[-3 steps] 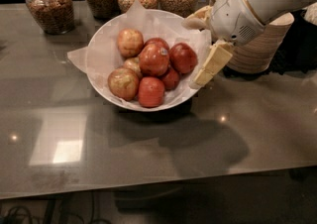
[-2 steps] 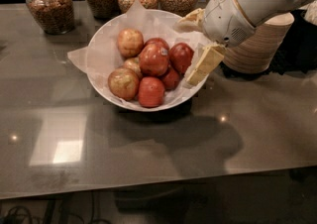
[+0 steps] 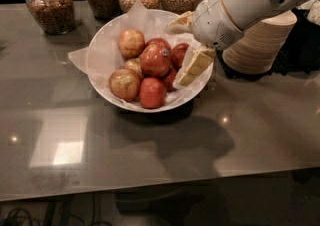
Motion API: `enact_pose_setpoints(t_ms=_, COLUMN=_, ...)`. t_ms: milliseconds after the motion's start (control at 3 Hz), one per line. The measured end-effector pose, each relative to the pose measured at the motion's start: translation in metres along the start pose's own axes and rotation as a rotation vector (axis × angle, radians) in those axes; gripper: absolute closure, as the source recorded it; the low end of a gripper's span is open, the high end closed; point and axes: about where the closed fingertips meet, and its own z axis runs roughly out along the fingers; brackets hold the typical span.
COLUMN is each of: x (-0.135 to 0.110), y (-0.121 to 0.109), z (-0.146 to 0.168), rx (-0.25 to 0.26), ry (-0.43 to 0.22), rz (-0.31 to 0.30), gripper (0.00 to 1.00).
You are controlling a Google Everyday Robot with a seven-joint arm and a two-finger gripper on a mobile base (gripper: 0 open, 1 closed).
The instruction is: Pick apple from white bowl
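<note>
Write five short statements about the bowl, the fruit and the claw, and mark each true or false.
1. The apple with the dark sticker lies in the white bowl. True.
2. The claw is shut on the apple. False: its fingers stand apart over the right side of the bowl and hold nothing.
3. Glass jars with brown filling stand behind the bowl. True.
4. The stacked paper bowls stand at the picture's left edge. False: they stand at the right, behind the arm.
5. The bowl holds a single fruit. False: several fruits, red and yellowish, are piled in it.
</note>
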Motion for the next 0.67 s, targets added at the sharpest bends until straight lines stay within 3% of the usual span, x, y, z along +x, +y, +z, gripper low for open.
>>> enact_pose_setpoints(t_ms=333, x=-0.0023, y=-0.0061, z=0.0075, rx=0.036, ry=0.005, rz=-0.026, gripper=0.29)
enact_pose_setpoints(t_ms=667, x=-0.0041, y=-0.0130, z=0.0146, rx=0.060, ry=0.001, rz=-0.040, gripper=0.30)
